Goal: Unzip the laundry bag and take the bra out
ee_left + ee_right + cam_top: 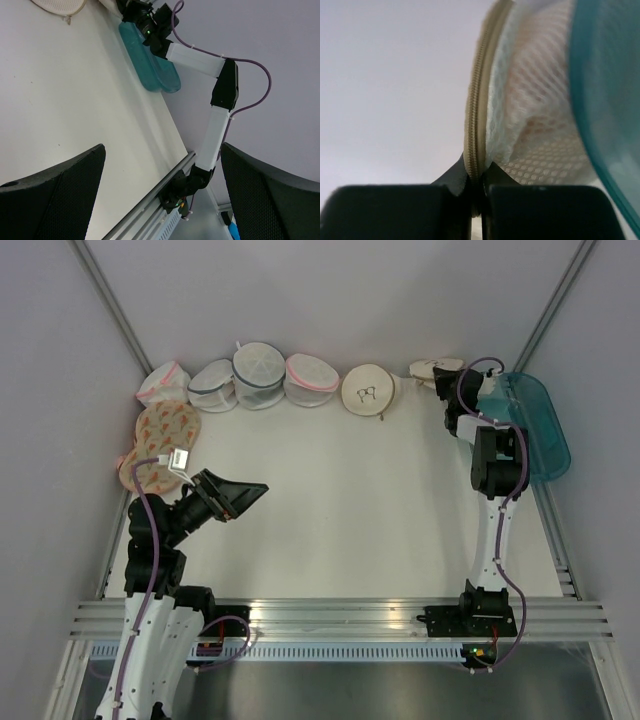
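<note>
laundry bag (437,367): round cream dome at the top right of the top view, at the back of the table (330,500). Small black bra outline on its face, partly covered by the right arm.

Right wrist view, close up: tan zip rim (479,100) runs from top centre down to bottom centre. Teeth are meshed along the stretch in view. To the right of the rim is white-cream mesh wall.

bra (545,135): reads only as a peach-pink tint behind the mesh. Shape and strings not resolvable.

right gripper (476,172): fingers pinched together on the zip rim at the bottom centre of its wrist view, with the rim feeding straight into the gap. Can't tell whether a pull tab is in there.

left gripper (243,498): fingers wide apart, nothing between them, centre left of the top view, well away from the bag.

Containers:
- teal bin (540,430): translucent, right edge of the top view, just beside the laundry bag. It fills the right edge of the right wrist view, and whether it touches the bag is not clear. Contents not readable.
- second cream bag (368,390): same style with a black outline, top centre, left of the task bag and apart from it. Looks shut.
- white mesh bags (258,375): row of four at the top left, with pink or grey trim. Contents not visible.
- orange-patterned bag (160,445): flat, at the left edge.
</note>
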Robot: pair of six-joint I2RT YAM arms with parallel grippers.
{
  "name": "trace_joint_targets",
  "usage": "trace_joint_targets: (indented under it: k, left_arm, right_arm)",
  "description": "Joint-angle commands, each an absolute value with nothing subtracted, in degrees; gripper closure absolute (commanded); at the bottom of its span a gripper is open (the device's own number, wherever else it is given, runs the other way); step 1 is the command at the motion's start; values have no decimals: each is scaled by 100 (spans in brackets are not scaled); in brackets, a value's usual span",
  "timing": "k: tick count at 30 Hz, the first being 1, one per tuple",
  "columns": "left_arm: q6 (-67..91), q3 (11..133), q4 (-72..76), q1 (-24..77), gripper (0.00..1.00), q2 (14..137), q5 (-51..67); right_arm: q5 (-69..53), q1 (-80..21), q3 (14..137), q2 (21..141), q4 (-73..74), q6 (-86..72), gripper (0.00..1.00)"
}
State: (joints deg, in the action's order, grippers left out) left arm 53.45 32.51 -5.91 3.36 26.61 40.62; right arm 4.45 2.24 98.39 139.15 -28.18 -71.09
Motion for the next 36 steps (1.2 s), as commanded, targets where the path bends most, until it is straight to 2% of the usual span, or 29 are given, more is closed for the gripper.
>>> trace_joint_targets:
  k: [1,13,21,29,32,35,36]
  left_arm:
    - [5370,3393,-554,334,0,2558,4087]
    - [5423,3340,-519,334,0,2426,4122]
    - [5528,3208,-369,334,1,2356,4157]
    - [5625,2980,-141,325,0,2338,4210]
    - [5634,2805,-53,334,0,2303,4210]
    - [5564,2638,-35,334,0,2294,4219]
    - [5537,2576,-35,334,0,2285,4227]
  right_arm:
    - [-755,343,10028,14010,-4918,-7935,99]
    - [-1845,369,11012,14985,-7652,-10423,99]
    - [-2864,325,10539,14538,-8858,-10863,100]
    - [-4244,36,8203,13080,-9817,-10873,100]
    - [-4719,-586,7017,12307,-9949,-10548,99]
    - [-4676,-1157,5298,11384,-9678,-9761,100]
    - [-4589,-1308,5013,10886,-9146,-9460,100]
